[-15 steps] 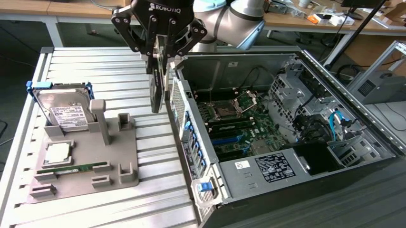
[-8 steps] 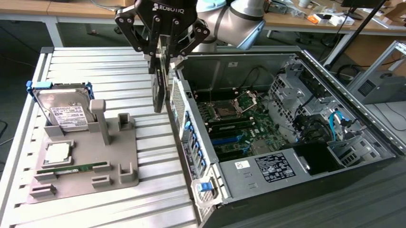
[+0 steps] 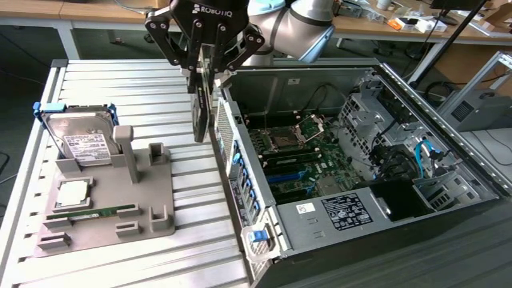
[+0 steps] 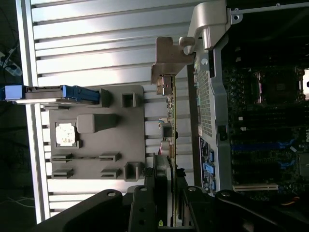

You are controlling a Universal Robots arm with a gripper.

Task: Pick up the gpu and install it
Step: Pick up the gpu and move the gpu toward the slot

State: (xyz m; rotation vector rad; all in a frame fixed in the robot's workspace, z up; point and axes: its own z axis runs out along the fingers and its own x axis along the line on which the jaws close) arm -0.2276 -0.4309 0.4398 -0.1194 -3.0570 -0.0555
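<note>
My gripper (image 3: 206,71) hangs above the slatted table, just outside the open computer case (image 3: 448,174). It is shut on the gpu (image 3: 201,111), a thin dark card that hangs on edge, close beside the case's perforated rear wall (image 3: 226,138). In the wrist view the gpu (image 4: 172,140) appears edge-on between my fingers (image 4: 161,181), with its silver end bracket (image 4: 166,60) at the far end, next to the case's rear wall (image 4: 212,106). The motherboard (image 3: 292,159) lies inside the case with blue slots (image 3: 286,177) showing.
A grey fixture tray (image 3: 152,201) on the table holds a hard drive (image 3: 80,141) standing in blue brackets, a processor chip (image 3: 74,192) and a green memory stick (image 3: 92,211). Drive cages and cables (image 3: 392,150) fill the case's far side. A workbench runs behind.
</note>
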